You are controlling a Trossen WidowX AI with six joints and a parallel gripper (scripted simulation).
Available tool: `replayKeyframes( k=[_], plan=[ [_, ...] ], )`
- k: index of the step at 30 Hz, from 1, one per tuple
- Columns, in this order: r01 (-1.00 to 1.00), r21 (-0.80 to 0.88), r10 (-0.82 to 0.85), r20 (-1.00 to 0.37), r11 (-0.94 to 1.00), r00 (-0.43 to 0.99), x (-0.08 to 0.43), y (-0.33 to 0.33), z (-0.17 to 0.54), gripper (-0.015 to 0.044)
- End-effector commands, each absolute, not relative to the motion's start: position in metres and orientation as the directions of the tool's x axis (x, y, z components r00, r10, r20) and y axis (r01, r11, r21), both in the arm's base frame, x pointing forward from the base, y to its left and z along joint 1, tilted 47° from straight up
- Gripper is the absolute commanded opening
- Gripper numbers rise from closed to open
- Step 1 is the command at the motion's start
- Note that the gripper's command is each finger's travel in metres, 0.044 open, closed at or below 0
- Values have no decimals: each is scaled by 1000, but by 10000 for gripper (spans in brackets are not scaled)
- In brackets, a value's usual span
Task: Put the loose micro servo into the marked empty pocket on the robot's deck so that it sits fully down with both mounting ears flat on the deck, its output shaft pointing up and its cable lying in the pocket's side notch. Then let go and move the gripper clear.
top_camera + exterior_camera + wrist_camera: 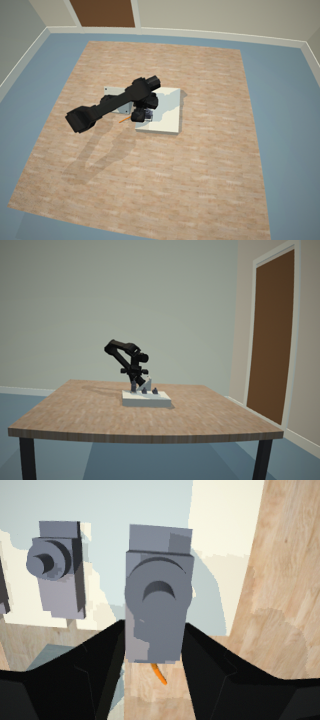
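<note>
The loose grey micro servo point(148, 113) point(133, 386) point(158, 605) is between the fingers of my gripper point(154, 628), which is shut on it. Its output shaft points up toward the wrist camera. It is upright above the left part of the white deck point(168, 124) point(146, 402) point(225, 515) in the exterior view, and stands higher than the fitted servos. Its orange cable point(124, 119) point(159, 674) trails out past the deck's edge. The dark outline of the marked pocket point(151, 119) shows partly beside the servo in the top view; the servo and arm hide the rest.
Two fitted servos point(144, 390) point(155, 391) stand in the deck; one also shows beside the held servo in the wrist view point(60, 587). A pale plate with dark screw holes point(116, 90) lies by the arm's base. The wooden table point(206, 167) point(103, 418) carries everything.
</note>
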State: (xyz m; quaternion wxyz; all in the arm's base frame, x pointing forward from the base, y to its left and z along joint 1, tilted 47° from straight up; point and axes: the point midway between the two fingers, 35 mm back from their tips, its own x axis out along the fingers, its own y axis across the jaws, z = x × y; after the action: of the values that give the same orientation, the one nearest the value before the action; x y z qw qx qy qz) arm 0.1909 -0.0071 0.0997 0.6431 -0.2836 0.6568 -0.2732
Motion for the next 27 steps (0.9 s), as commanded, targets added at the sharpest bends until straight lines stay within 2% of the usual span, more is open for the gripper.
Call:
replayKeyframes(
  k=[1,27],
  plan=[
    [-18,-723,-723,-691,690,-3,192,-8,101,0],
    [-17,-723,-724,-690,690,-2,193,-19,91,0]
  ],
)
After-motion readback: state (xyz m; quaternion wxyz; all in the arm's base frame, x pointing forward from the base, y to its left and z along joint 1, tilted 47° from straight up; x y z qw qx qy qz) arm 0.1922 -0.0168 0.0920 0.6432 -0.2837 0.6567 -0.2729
